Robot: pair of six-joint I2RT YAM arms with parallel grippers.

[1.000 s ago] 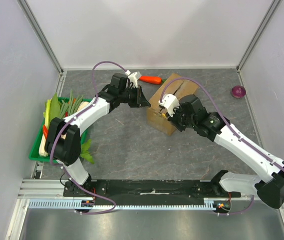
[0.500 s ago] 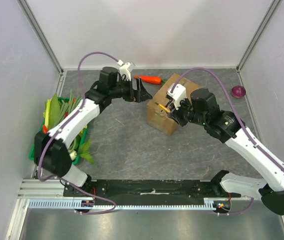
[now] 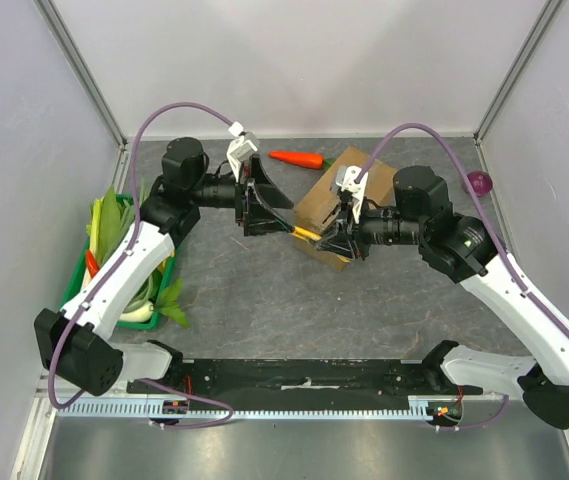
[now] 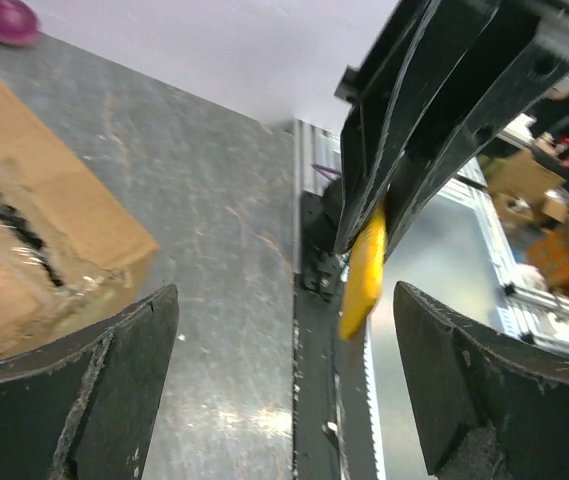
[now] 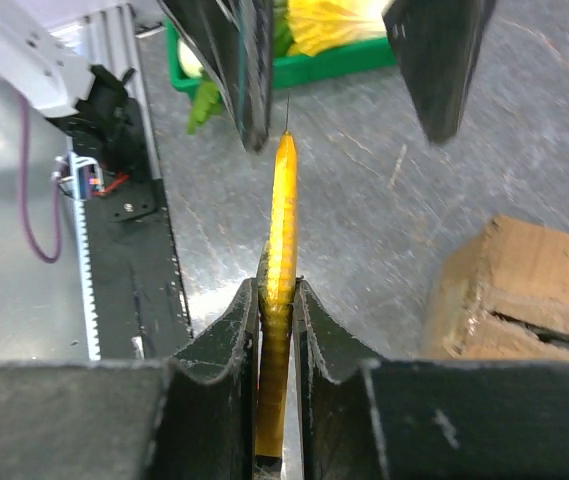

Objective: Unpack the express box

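The box (image 3: 336,192) sat on the gray counter (image 3: 254,290), toward the back and a little right of the middle. It was brown, and a dark crack ran along its top. The right hand (image 5: 279,290) was high, just in front of the box, and its two fingers were squeezed tight on a long, thin yellow thing (image 5: 283,205). The yellow thing stuck straight out from the fingers, away from the box, and came to a thin point. The left hand (image 3: 276,212) faced the right hand from the other side, with its fingers spread wide and nothing in them. The point of the yellow thing reached up to the gap between those fingers, close to one of them, but whether it touched could not be told. An orange carrot (image 3: 299,158) lay on the counter behind the box, near the back wall. A purple onion (image 3: 477,183) lay far to the right. A green tray (image 3: 71,308) full of greens (image 3: 114,215) sat at the left edge.
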